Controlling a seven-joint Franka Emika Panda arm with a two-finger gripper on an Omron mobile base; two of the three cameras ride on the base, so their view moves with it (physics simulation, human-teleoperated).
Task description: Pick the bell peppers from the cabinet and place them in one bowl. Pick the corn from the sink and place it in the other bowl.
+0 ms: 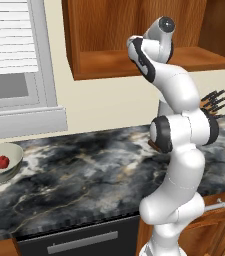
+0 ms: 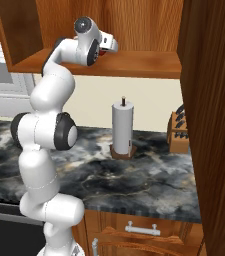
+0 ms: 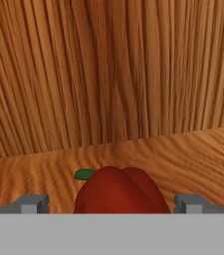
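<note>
A glossy red bell pepper (image 3: pixel 118 191) with a green stem lies on the shelf board of the reddish-brown cabinet (image 1: pixel 109 62), directly between my fingertips (image 3: pixel 34 203). My gripper (image 3: pixel 111 204) stands open around it, the jaws apart on either side and not touching it. From the right base view, my hand (image 2: pixel 109 46) reaches into the cabinet (image 2: pixel 139 64) just above the shelf. A second red bell pepper (image 1: pixel 3 161) rests inside the pale grey-beige bowl (image 1: pixel 14 152) at the counter's left end. The corn, the sink and the red bowl are out of view.
Below the cabinet runs a dark marbled counter (image 1: pixel 84 175). On it stand a paper towel roll (image 2: pixel 122 125) and a knife block (image 2: pixel 179 132). A tall wooden panel (image 2: pixel 211 125) closes off the right side. A window (image 1: pixel 11 55) is at the left.
</note>
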